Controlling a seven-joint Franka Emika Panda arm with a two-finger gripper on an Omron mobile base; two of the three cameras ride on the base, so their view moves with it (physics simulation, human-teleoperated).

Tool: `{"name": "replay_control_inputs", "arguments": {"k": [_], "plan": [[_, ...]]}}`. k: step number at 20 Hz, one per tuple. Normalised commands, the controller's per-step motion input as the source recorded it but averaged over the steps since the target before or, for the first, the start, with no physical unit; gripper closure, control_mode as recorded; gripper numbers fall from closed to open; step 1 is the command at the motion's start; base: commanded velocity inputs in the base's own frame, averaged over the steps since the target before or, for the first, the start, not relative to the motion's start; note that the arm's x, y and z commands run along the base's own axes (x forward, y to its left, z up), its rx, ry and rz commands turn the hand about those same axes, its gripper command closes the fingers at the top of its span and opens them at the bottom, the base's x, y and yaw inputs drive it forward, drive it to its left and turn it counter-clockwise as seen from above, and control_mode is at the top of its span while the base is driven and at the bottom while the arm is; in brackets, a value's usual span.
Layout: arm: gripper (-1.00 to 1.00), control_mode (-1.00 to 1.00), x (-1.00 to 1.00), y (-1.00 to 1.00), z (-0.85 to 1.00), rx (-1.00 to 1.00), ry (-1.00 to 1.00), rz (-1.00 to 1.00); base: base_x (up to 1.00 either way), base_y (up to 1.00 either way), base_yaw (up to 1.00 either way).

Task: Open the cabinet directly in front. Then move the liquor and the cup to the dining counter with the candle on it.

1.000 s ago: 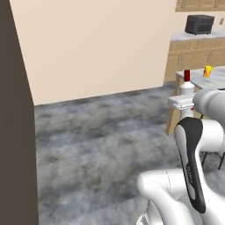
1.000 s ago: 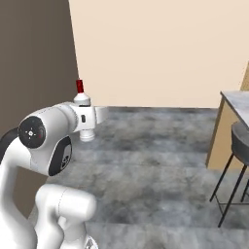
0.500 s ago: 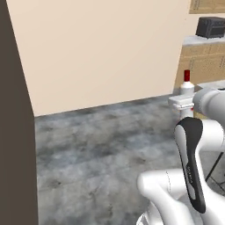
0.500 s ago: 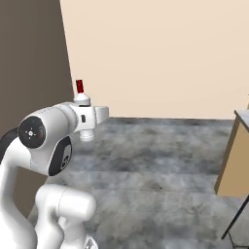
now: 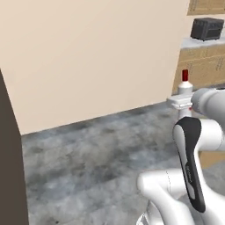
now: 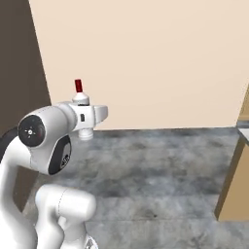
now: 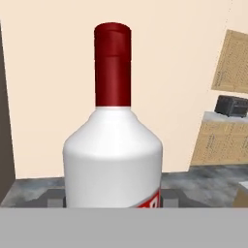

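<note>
My pincer is clamped on the upright liquor bottle, toaster at two o'clock; a sharp base swing could slip it loose.

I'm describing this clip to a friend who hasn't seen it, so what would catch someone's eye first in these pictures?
First, the liquor: its white body and red cap loom close in the hand view, upright between the gripper fingers. From the base views the red cap pokes up above the white arm's wrist, against a plain beige wall and a grey mottled floor. Far right in the left base view, a dark toaster sits on a wood-fronted counter.
</note>
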Motion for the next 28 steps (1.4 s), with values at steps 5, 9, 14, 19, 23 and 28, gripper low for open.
{"name": "replay_control_inputs", "arguments": {"k": [5,9,14,19,23,28], "plan": [[1.00,1.00,0.00,0.00,0.00,0.00,0.00,0.00,1.00,0.02,-0.49],[1.00,1.00,0.00,0.00,0.00,0.00,0.00,0.00,1.00,0.02,-0.58],[1.00,1.00,0.00,0.00,0.00,0.00,0.00,0.00,0.50,0.00,-0.59],[1.00,1.00,0.00,0.00,0.00,0.00,0.00,0.00,0.17,0.00,-0.66],[1.00,1.00,0.00,0.00,0.00,0.00,0.00,0.00,0.03,-0.03,-0.67],[1.00,1.00,0.00,0.00,0.00,0.00,0.00,0.00,0.04,0.00,-0.65]]}}
